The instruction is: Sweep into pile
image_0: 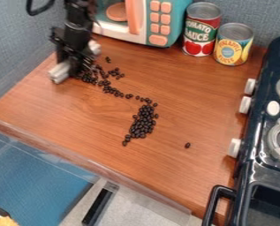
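At the upper left of the camera view, the black gripper (76,66) hangs low over the wooden surface. A light grey-white bar (60,72) crosses at its lower end, one end showing on the lower left and the other on the upper right. Dark beans (143,121) lie in a dense, elongated cluster near the middle. From there a thinner trail (109,89) runs up and left to the gripper, where the arm partly hides the beans. One lone bean (187,145) lies to the right of the cluster.
A toy microwave (143,22) stands at the back, beside a tomato can (201,31) and a pineapple can (232,44). The dark toy stove (260,145) borders the right side. The wooden table (183,176) has its front edge running diagonally below the beans.
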`<action>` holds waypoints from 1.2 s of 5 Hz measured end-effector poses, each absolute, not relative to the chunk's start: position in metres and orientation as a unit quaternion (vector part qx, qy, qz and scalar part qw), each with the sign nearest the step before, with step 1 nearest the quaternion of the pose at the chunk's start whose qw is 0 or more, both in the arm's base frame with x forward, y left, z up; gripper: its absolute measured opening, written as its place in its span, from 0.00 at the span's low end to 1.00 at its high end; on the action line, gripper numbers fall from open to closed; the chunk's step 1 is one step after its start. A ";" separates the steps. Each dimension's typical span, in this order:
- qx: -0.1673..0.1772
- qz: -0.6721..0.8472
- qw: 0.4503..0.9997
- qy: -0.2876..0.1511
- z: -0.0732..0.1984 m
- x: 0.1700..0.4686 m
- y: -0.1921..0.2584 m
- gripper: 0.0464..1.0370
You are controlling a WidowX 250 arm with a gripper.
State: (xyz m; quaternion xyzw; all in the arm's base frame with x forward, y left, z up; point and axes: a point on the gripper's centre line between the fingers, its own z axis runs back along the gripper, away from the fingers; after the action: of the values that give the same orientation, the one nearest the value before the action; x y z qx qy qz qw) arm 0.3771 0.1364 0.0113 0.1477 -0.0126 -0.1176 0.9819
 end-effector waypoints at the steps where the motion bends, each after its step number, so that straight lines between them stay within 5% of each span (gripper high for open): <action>1: 0.147 -0.135 0.980 -0.025 0.011 0.376 0.128 0.34; 4: 0.147 -0.195 0.969 -0.049 0.008 0.362 0.087 0.34; 6: 0.113 -0.206 0.971 -0.042 0.012 0.339 0.061 0.34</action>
State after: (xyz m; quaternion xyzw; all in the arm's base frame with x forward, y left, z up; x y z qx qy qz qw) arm 0.3389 0.0606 0.0125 0.1135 -0.0425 -0.2057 0.9711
